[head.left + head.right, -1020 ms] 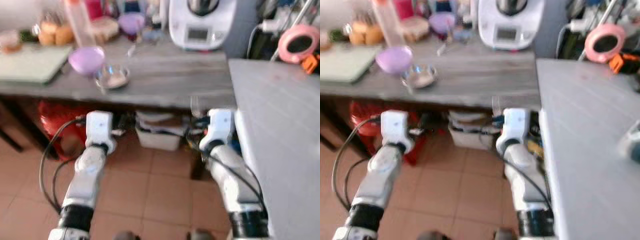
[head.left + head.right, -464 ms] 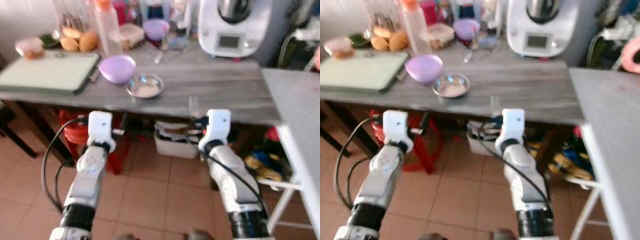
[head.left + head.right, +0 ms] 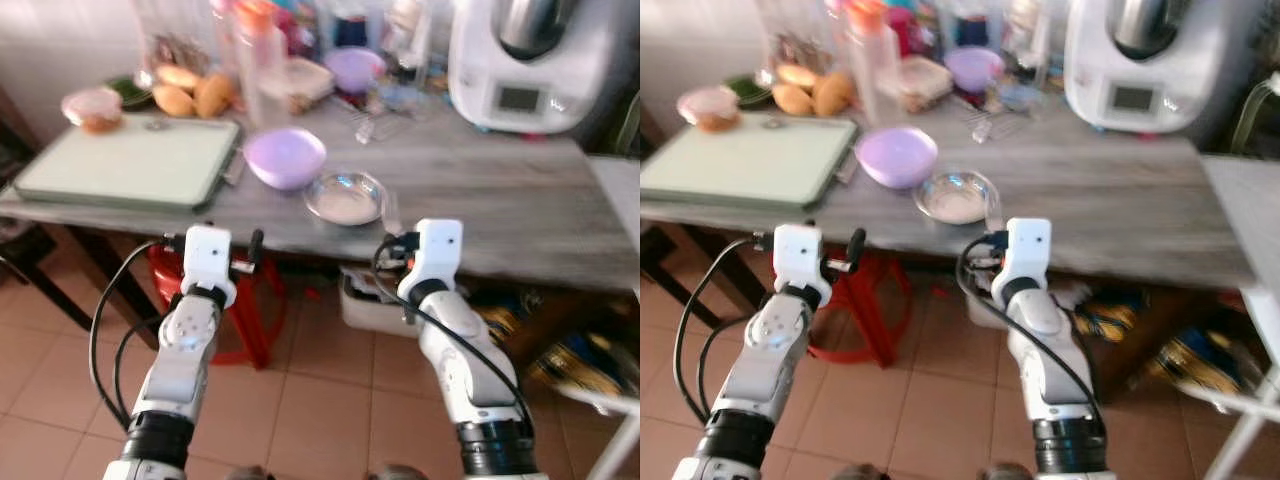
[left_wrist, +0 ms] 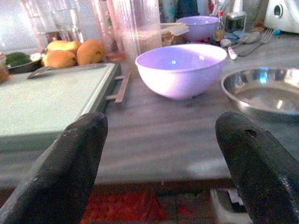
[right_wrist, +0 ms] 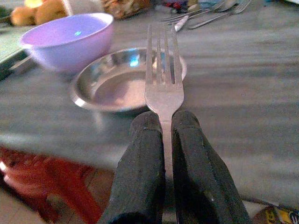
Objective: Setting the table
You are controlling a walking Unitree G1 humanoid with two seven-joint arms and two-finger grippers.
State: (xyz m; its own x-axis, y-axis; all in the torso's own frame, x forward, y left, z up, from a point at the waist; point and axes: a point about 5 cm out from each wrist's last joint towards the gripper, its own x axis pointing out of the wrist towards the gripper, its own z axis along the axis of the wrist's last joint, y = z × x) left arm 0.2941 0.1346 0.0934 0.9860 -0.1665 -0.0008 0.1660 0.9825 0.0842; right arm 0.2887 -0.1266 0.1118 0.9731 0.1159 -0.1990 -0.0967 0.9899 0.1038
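Fork [image 5: 163, 70]: pinched by its handle between the right gripper [image 5: 166, 126]'s two pressed-together fingers, tines pointing forward, centre of the right wrist frame.
Steel dish [image 3: 345, 197]: centre of the left eye frame, on the grey table [image 3: 480, 200], just beside the lilac bowl [image 3: 285, 157].
Left gripper [image 4: 163, 154]: fingers spread wide, holding nothing, short of the table edge.
Step in hand: likely carrying the fork in to lay it beside the dish.
Doing it well: keep the tines level, come in over the table edge, set the fork down flat on bare wood beside the dish, not on its rim, then loosen.
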